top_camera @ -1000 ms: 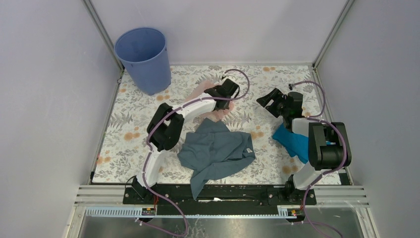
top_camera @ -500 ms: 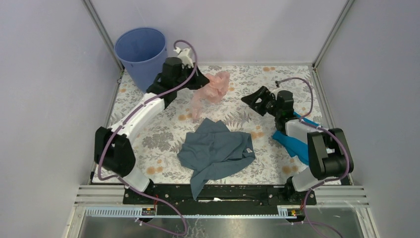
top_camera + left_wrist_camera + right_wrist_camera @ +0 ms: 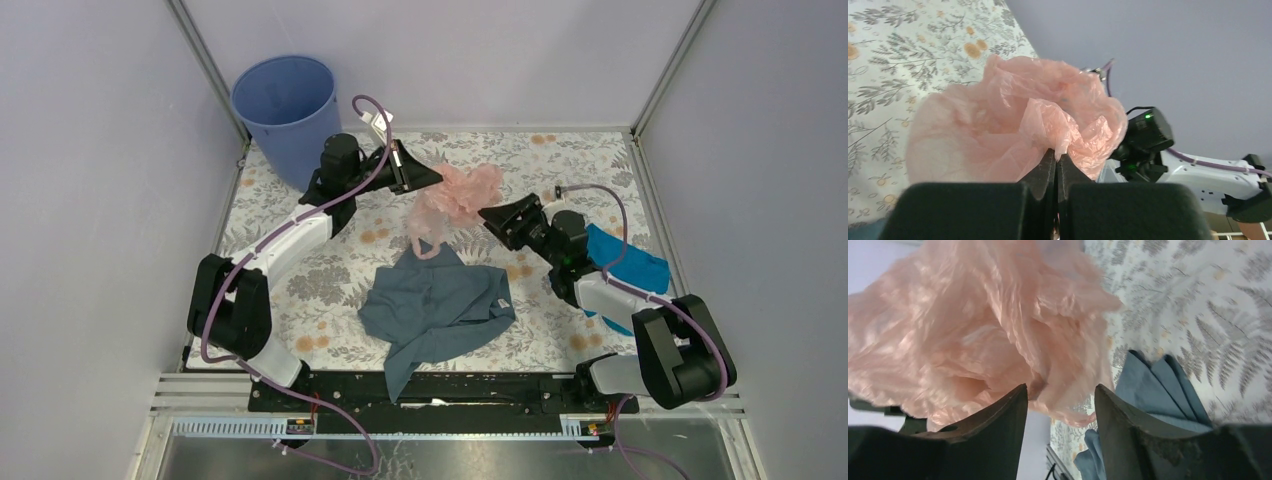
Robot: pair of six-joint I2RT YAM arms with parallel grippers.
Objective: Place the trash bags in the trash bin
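Observation:
The pale pink trash bag hangs crumpled in the air above the middle of the floral table. My left gripper is shut on the bag's upper left edge; in the left wrist view the bag bulges just past my closed gripper. My right gripper is open, right beside the bag's right side; in the right wrist view the bag fills the space just beyond my open gripper. The round blue trash bin stands at the back left corner.
A grey-blue garment lies in the middle of the table, under the bag's hanging tail. A turquoise cloth lies at the right beside my right arm. Grey walls close in the table on three sides.
My left gripper lifted the pink bag off the table and raised it into the air. My right gripper moved left toward the bag, uncovering the turquoise cloth.

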